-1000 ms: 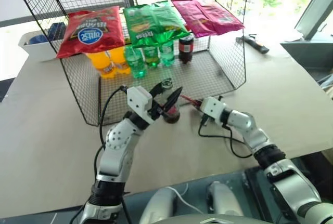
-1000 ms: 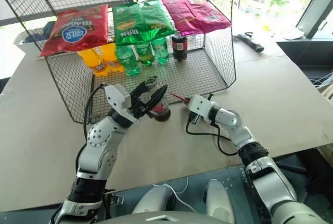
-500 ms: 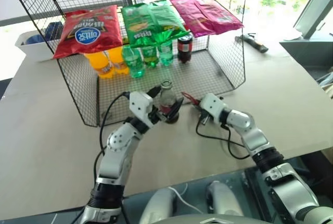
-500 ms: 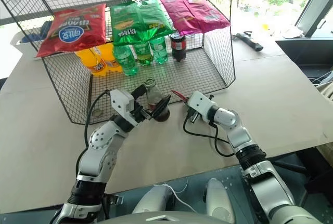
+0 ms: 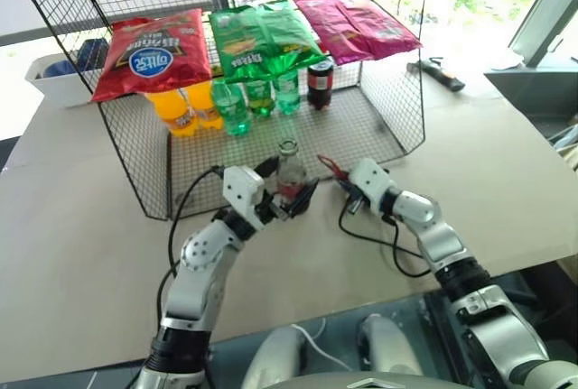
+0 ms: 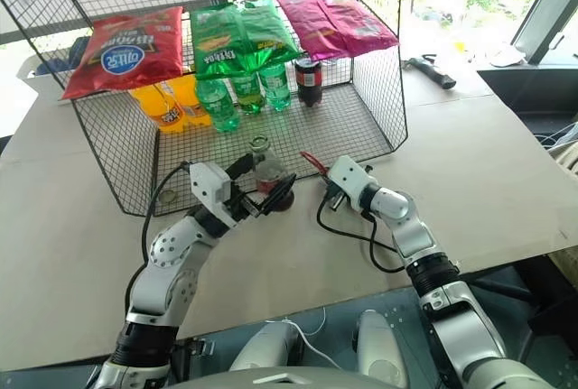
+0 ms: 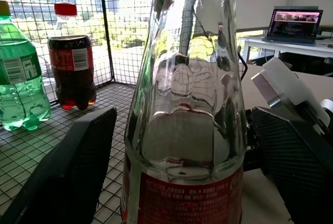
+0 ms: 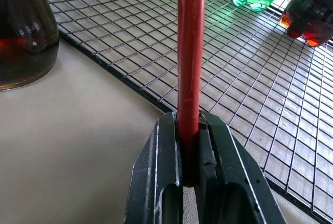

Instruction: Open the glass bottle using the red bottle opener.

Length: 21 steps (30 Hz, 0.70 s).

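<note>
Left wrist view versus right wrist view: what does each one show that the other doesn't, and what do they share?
The left wrist view alone gives the glass bottle's neck, shoulders and red label, standing between the left gripper's open fingers with a gap on each side, and a laptop on a desk behind. The right wrist view alone gives the right gripper shut on the red bottle opener, and the bottle's base with dark liquid resting on the table. Shared: the glass bottle, the wire mesh floor, a green plastic bottle and the dark cola bottle.
</note>
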Each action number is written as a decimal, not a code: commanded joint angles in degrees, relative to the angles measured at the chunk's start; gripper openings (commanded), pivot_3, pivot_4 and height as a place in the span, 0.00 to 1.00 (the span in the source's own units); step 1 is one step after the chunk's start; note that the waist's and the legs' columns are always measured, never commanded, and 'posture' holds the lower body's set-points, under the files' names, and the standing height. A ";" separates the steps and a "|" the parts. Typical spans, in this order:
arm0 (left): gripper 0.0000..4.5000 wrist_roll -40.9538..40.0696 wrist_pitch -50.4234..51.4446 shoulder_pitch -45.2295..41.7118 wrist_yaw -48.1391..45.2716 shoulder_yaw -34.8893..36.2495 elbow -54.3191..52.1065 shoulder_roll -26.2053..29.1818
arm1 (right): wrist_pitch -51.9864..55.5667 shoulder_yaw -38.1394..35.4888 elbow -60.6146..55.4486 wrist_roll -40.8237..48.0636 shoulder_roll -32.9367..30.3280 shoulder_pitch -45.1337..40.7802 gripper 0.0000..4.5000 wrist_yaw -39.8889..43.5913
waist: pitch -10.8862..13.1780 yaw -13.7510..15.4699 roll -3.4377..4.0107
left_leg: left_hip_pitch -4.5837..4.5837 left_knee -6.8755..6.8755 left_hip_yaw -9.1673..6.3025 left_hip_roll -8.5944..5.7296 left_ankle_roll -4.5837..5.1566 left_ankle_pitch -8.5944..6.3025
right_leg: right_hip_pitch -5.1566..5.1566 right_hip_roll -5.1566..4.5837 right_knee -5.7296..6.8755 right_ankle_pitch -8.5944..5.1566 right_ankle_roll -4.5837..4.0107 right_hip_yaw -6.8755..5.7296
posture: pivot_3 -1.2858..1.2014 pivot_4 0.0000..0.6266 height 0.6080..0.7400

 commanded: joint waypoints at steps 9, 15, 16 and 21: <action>0.96 -4.73 2.58 7.29 -1.45 3.30 -10.69 4.16 | 15.59 -4.01 -8.01 9.37 3.45 3.34 0.00 2.71 | 0.02 -0.15 0.01 | -0.28 -0.09 0.03 0.02 0.00 -0.01 | -0.37 -0.01 -0.02 0.00 -0.01 0.03 | 0.52 0.24 0.99; 1.00 -7.77 4.86 16.76 -0.04 8.55 -17.44 6.56 | 19.20 -6.80 -12.78 12.50 2.22 4.49 0.48 2.51 | 0.07 0.01 0.05 | -0.30 -0.24 0.09 0.09 0.00 -0.01 | -0.42 -0.03 -0.10 0.00 -0.01 0.07 | 0.52 0.24 0.99; 1.00 -8.07 5.06 18.19 0.38 9.53 -17.98 6.64 | 19.50 -7.17 -13.71 13.04 1.91 4.99 0.55 2.59 | 0.07 0.02 0.06 | -0.30 -0.25 0.08 0.10 0.00 -0.01 | -0.42 -0.04 -0.11 0.00 -0.01 0.07 | 0.52 0.24 0.99; 1.00 -6.88 5.75 25.73 3.25 13.70 -18.26 6.18 | 20.89 -9.12 -19.49 15.00 -2.86 10.25 1.00 4.50 | 0.13 0.46 0.08 | -0.32 -0.28 0.04 0.06 0.01 -0.01 | -0.40 -0.08 -0.13 -0.01 0.00 0.00 | 0.52 0.24 0.99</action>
